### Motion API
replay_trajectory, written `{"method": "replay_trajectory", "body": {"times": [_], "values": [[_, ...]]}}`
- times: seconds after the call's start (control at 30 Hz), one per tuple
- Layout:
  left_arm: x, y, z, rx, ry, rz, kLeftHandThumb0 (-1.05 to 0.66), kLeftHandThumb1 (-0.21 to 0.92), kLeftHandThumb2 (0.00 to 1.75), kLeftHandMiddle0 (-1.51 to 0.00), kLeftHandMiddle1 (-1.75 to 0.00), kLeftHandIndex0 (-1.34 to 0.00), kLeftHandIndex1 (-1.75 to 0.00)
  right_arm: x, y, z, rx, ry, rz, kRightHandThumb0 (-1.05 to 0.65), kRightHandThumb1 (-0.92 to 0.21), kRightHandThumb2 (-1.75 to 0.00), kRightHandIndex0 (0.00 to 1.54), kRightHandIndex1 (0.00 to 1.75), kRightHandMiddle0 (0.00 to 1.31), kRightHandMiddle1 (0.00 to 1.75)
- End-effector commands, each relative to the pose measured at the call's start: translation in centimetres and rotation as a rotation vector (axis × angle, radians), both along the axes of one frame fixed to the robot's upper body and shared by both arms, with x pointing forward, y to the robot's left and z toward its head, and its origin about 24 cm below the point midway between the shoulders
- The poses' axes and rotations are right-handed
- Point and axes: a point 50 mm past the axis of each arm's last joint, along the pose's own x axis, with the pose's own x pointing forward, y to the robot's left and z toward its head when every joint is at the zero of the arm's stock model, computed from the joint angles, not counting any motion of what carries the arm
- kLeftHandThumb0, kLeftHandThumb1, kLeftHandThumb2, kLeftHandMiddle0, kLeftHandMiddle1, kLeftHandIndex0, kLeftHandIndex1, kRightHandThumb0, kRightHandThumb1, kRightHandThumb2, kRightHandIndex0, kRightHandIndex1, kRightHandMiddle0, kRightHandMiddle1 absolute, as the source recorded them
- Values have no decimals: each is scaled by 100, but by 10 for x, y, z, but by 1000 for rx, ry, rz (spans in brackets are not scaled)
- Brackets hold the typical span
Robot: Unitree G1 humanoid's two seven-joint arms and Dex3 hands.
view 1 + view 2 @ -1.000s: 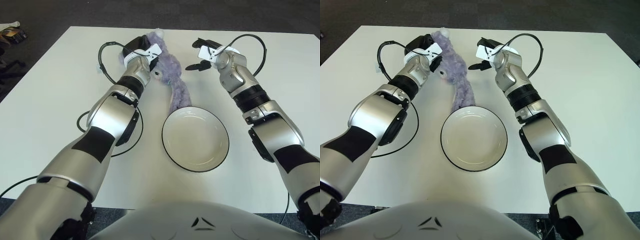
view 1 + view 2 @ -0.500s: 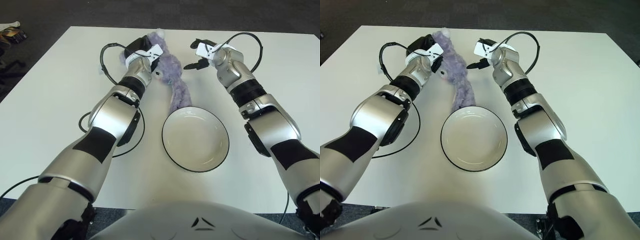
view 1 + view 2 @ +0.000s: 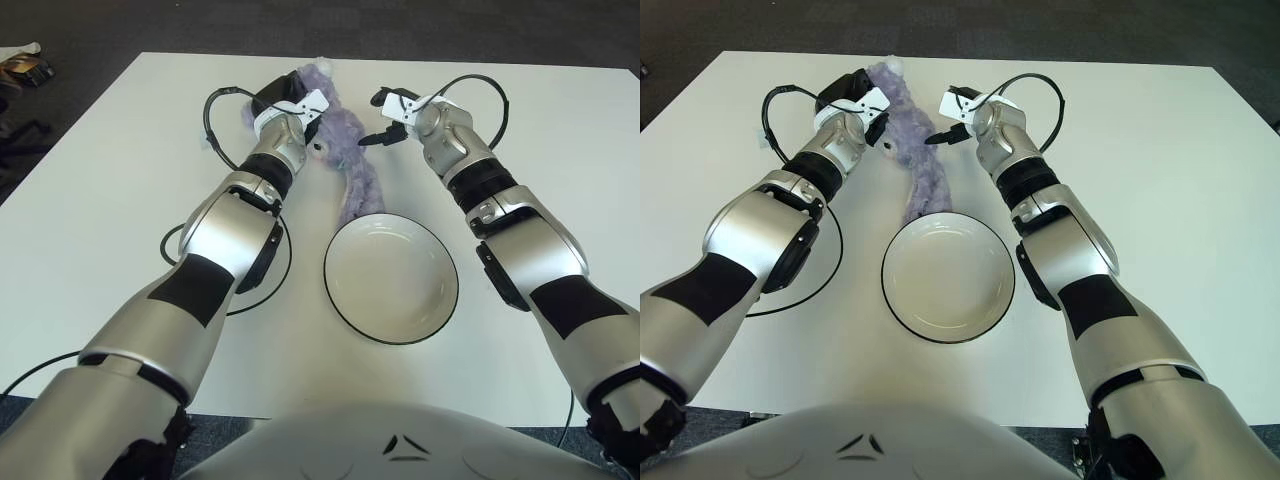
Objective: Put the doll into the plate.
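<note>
A purple plush doll (image 3: 350,160) lies stretched out on the white table (image 3: 100,200), its head toward the far edge and its tail end touching the far rim of the empty white plate (image 3: 391,277). The left hand (image 3: 285,100) sits against the doll's head on its left side; whether its fingers actually grip the plush cannot be told, as the wrist hides them. The right hand (image 3: 385,115) hovers just to the right of the doll's upper body, its dark fingers (image 3: 938,138) spread and holding nothing, one fingertip very near the fur. Black cables (image 3: 215,110) loop beside both wrists.
</note>
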Motion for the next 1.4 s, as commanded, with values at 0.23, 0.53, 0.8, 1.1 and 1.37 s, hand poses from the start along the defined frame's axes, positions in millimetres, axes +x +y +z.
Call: {"method": "replay_trajectory", "body": {"times": [0.23, 0.53, 0.8, 1.1, 1.37], "values": [[0, -2, 0, 18, -14, -43, 0, 28, 134, -67, -174, -43, -166, 1, 16, 4, 96, 32, -11, -71, -83, -25, 31, 62, 0, 37], [1, 1, 0, 12, -11, -39, 0, 34, 126, -65, -163, -37, -174, 0, 21, 1, 100, 80, -70, -75, -75, -39, 33, 63, 0, 38], [2, 4, 2, 28, -13, -35, 0, 31, 128, -68, -160, -39, -174, 0, 25, 0, 103, 69, -131, -77, -76, -41, 24, 58, 0, 46], [2, 5, 7, 42, -35, -18, 0, 17, 139, -80, -144, -56, -175, -1, 25, -7, 128, 12, -212, -75, -76, -41, 25, 57, 0, 50], [3, 5, 9, 7, -18, -12, 0, 13, 146, -74, -153, -65, -175, -2, 22, -15, 202, -12, -288, -73, -70, -45, 28, 63, 0, 38]]}}
